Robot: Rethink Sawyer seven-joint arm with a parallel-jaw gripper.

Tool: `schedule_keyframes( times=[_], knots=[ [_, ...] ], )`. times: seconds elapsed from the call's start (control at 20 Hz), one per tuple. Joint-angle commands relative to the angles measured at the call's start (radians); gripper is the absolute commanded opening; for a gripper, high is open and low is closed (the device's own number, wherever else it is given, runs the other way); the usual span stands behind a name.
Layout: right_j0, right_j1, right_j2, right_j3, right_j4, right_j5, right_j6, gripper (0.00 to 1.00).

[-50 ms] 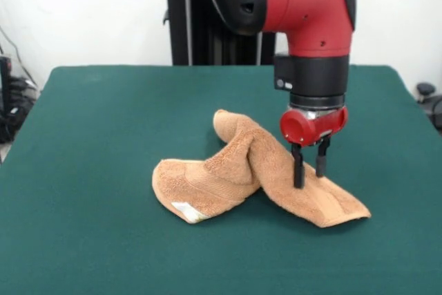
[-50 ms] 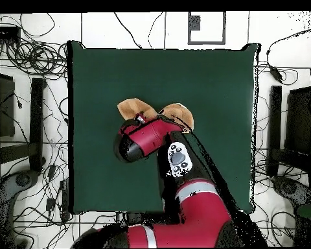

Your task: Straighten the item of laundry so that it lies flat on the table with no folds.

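Tan terry-cloth towel (image 1: 255,174), soft, limp and light, lies twisted mid-bench on the dark green felt bench (image 1: 90,143). Claw (image 1: 309,165) narrowly parted over its right flap; best gripped at a free corner.

Red and black robot arm (image 1: 304,5) with glossy, rounded shells

A black cylindrical wrist collar (image 1: 311,74) sits under the red housing, then a small red gripper block with two thin black fingers (image 1: 298,167). From overhead, a white oval panel with grey buttons (image 2: 178,159) shows on the arm, and a silver band rings a red joint.
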Motion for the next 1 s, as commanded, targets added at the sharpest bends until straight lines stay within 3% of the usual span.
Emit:
schedule_keyframes(
  times=[0.05, 0.55, 1.0],
  knots=[
    [0.038, 0.063, -0.015, -0.024, -0.048, 0.041, 0.037, 1.00],
    [-0.007, 0.059, 0.044, 0.003, 0.011, 0.081, 0.025, 1.00],
    [-0.082, 0.124, 0.126, 0.001, 0.063, 0.148, -0.032, 1.00]
  ],
)
